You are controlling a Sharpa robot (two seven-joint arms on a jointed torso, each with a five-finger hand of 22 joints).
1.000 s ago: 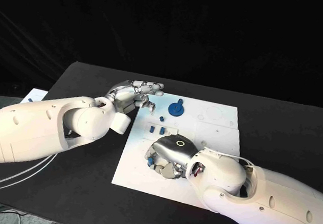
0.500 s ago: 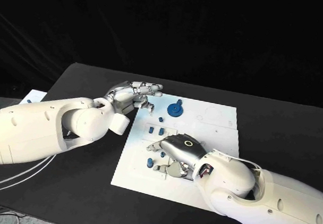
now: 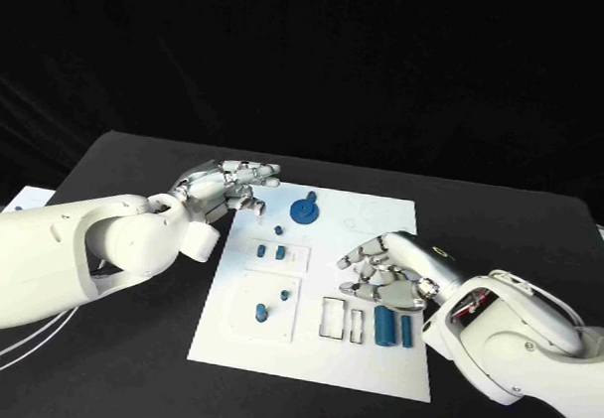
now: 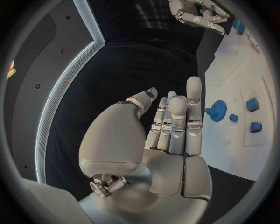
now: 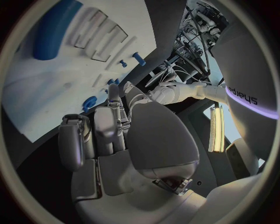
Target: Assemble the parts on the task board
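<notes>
The task board (image 3: 320,355) lies in the middle of the black table (image 3: 530,231), and its lower half is suddenly readable: the right hand (image 3: 390,267), which a second ago was pressed down over the near-left parts, has come up and swung off to the board's right side. It hangs there with fingers loosely curled, holding nothing. Two blue cylinders lie side by side on the board near the front edge, beside two slots that look unfilled. The blue gear (image 3: 304,210) sits at the far end. The left hand (image 3: 229,184) hovers at the far-left corner, fingers straight, empty. So one placement looks finished, more to go. The small pegs (image 3: 261,312) are too tiny to say whether seated.
</notes>
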